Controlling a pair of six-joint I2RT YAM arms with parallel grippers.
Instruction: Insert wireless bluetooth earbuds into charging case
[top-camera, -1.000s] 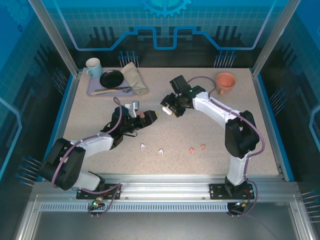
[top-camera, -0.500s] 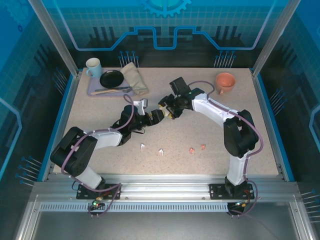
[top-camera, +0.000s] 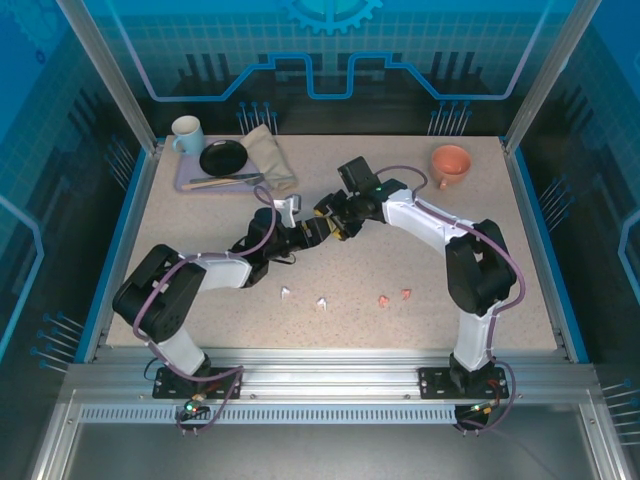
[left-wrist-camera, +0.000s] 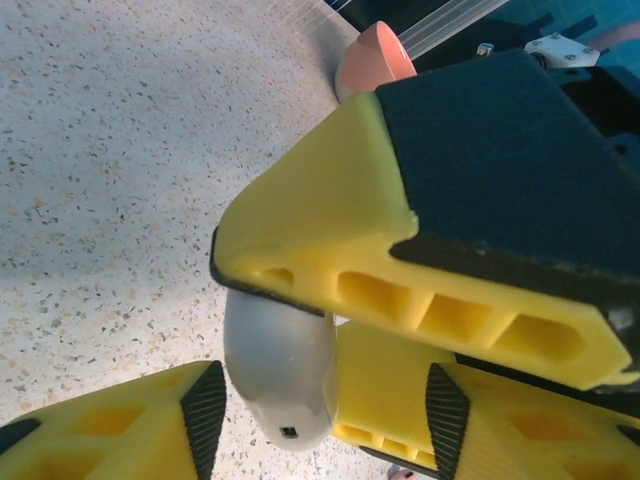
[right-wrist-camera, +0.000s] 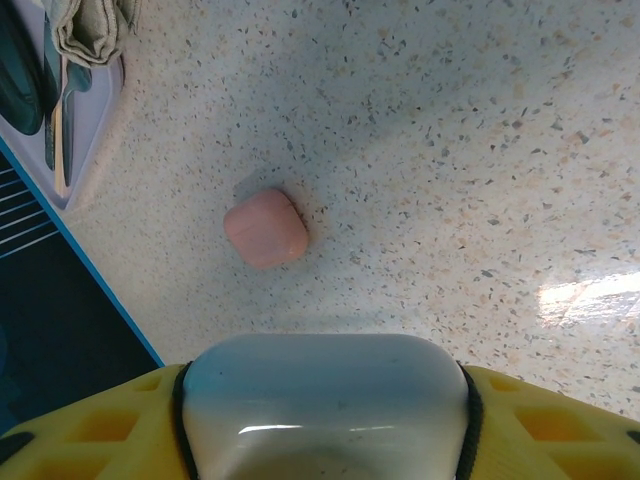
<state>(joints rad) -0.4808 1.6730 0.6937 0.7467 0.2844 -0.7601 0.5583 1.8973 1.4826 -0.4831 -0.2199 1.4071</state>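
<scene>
My right end effector (top-camera: 328, 220) is closed on the white charging case (right-wrist-camera: 325, 395) and holds it above the middle of the surface (top-camera: 540, 250), turned toward the other arm. I think this is so that the second arm can catch the lid or steady the body, because one arm alone can hardly open such a case. My left end effector (left-wrist-camera: 325, 418) has its fingers (left-wrist-camera: 205, 415) on both sides of the same case, very near to it, but I cannot tell if they press it or leave a gap. The pink case (right-wrist-camera: 265, 228) lies closed on the surface below. The white earbuds (top-camera: 286, 292) and the pink earbuds (top-camera: 384, 299) lie in a loose row near the front edge, well apart from both arms. In my judgement the inserting is not yet begun.
</scene>
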